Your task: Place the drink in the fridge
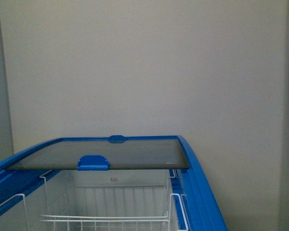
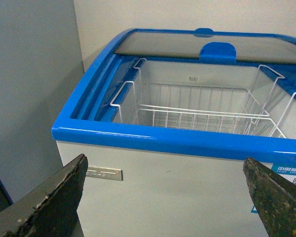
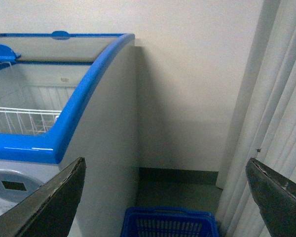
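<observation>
The fridge (image 1: pixel 202 192) is a white chest freezer with a blue rim. Its sliding glass lid (image 1: pixel 111 154) is pushed toward the wall, so the near half is uncovered. White wire baskets (image 1: pixel 106 219) hang inside. It also shows in the left wrist view (image 2: pixel 163 140) and the right wrist view (image 3: pixel 84 103), where an oval grey display (image 3: pixel 10 185) sits on its front. My left gripper (image 2: pixel 165 197) is open and empty in front of the fridge's white front wall. My right gripper (image 3: pixel 165 197) is open and empty beside the fridge's right side. The drink is out of view.
A blue plastic crate (image 3: pixel 170 224) stands on the floor to the right of the fridge. A pale curtain (image 3: pixel 271 123) hangs at the far right. A plain wall (image 1: pixel 144 67) rises behind the fridge. A grey panel (image 2: pixel 29 89) stands to its left.
</observation>
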{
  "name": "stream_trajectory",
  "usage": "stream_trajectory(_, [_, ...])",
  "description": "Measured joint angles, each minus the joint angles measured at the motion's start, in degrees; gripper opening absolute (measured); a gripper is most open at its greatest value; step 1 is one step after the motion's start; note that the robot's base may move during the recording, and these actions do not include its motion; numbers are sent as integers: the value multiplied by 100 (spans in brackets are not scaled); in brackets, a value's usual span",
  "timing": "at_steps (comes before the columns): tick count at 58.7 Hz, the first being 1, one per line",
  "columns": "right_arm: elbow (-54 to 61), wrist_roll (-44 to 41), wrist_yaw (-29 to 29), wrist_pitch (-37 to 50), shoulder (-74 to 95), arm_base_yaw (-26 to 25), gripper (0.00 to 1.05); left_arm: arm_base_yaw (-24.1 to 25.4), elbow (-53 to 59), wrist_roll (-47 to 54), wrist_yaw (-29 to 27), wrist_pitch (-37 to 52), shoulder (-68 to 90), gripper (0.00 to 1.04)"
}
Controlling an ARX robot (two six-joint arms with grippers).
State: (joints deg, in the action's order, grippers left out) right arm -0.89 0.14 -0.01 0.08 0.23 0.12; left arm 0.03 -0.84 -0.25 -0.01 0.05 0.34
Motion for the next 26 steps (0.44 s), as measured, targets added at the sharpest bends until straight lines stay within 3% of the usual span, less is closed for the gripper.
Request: stream_trajectory(26, [0,0,0,0,0,0,97,0,0,0,0,0,0,97])
